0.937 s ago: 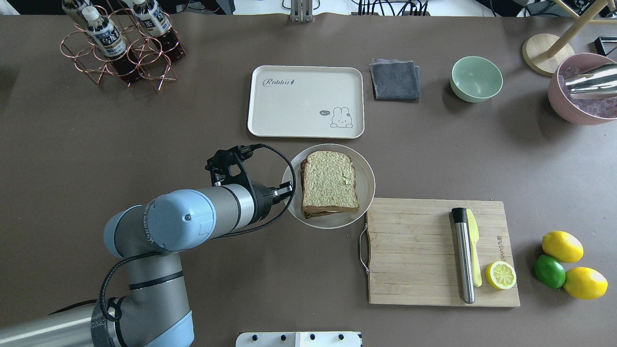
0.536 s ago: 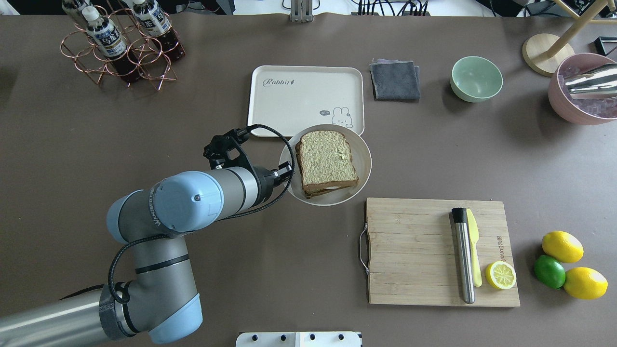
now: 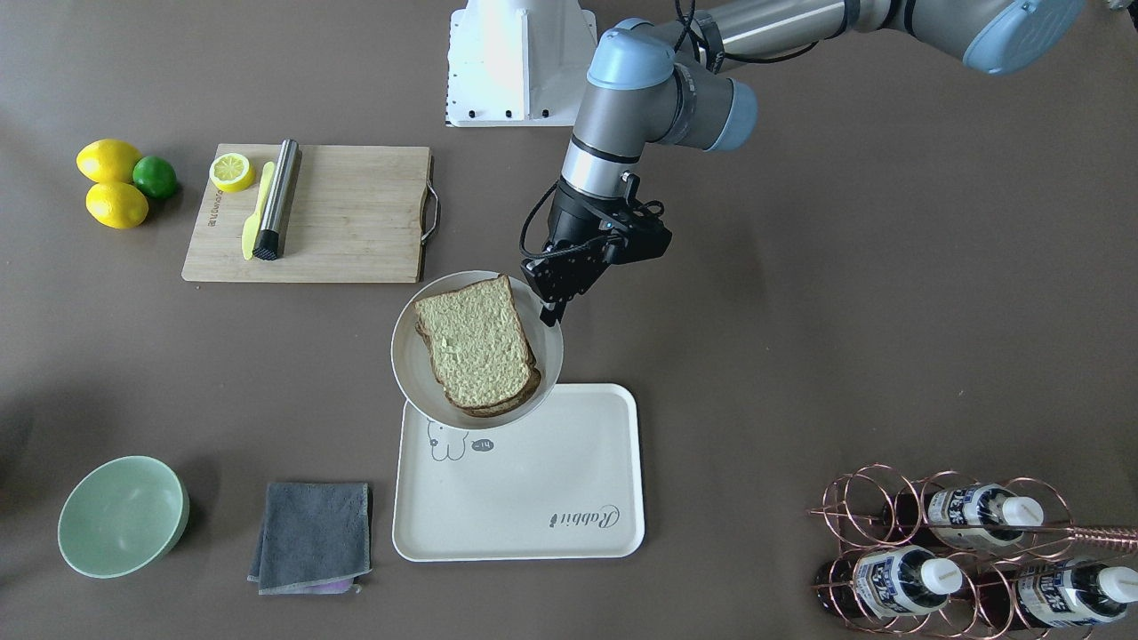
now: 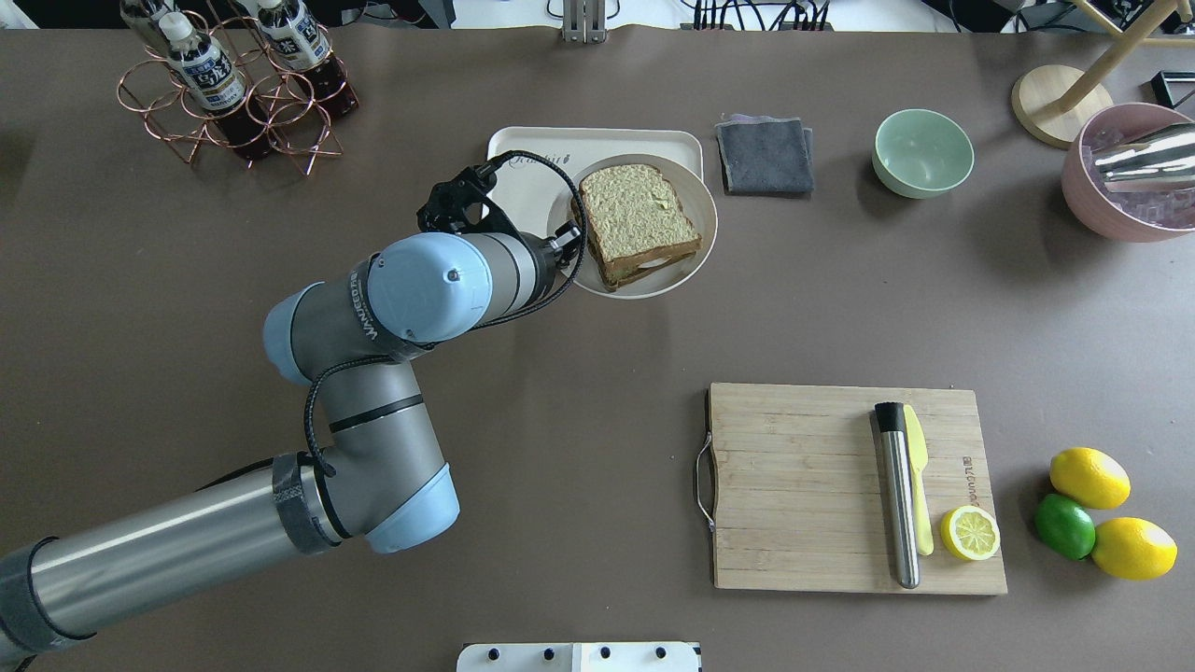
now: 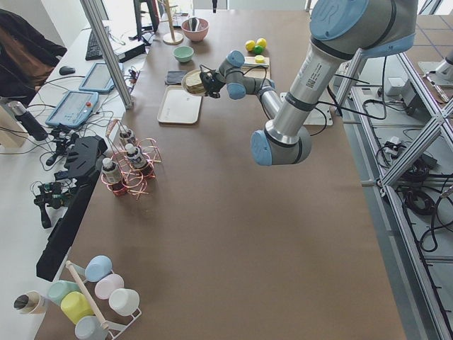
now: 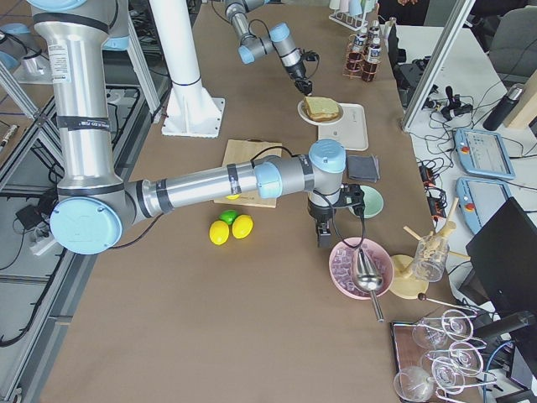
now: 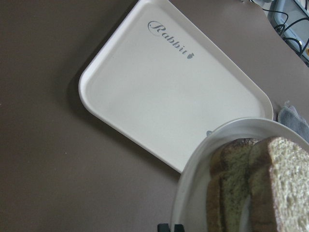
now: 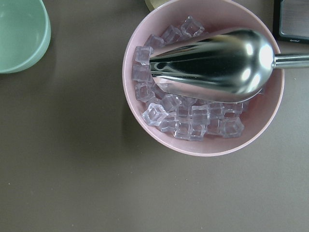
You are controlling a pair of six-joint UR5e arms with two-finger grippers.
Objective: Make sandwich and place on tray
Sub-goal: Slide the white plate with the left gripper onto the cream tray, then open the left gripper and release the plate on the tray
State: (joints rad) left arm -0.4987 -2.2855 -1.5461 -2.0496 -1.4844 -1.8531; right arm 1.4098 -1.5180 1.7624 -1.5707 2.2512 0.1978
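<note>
Sandwich (image 3: pixel 476 347) making looks finished: two slices of bread lie stacked one on the other, and the overhead view shows a sliver of white between them. It sits on a round white plate (image 3: pixel 407 366). The left claw (image 3: pixel 553 313) is closed narrow on that plate's rim, on the left side as seen from overhead, and holds plate and sandwich up off the table (image 3: pixel 800 356). From across the table the plate overlaps only the robot-side edge of the tray (image 3: pixel 533 471), while from overhead it seems to cover the tray's right half. The two views disagree because the plate is in the air, so neither gives its true place over the tray. The left wrist camera settles part of it: the tray lies below and beside the plate, its cream face almost wholly bare, with nothing set on it. So I judge the building step done and the placing step under way but not complete. What is left is to bring the load over the tray's middle, lower it until it rests, and let go of the rim. The right claw (image 6: pixel 323 238) hangs well apart from all this, above the pink bowl of ice (image 8: pixel 203 77). It shows only from the side, so I cannot tell whether it is wide or narrow.
</note>
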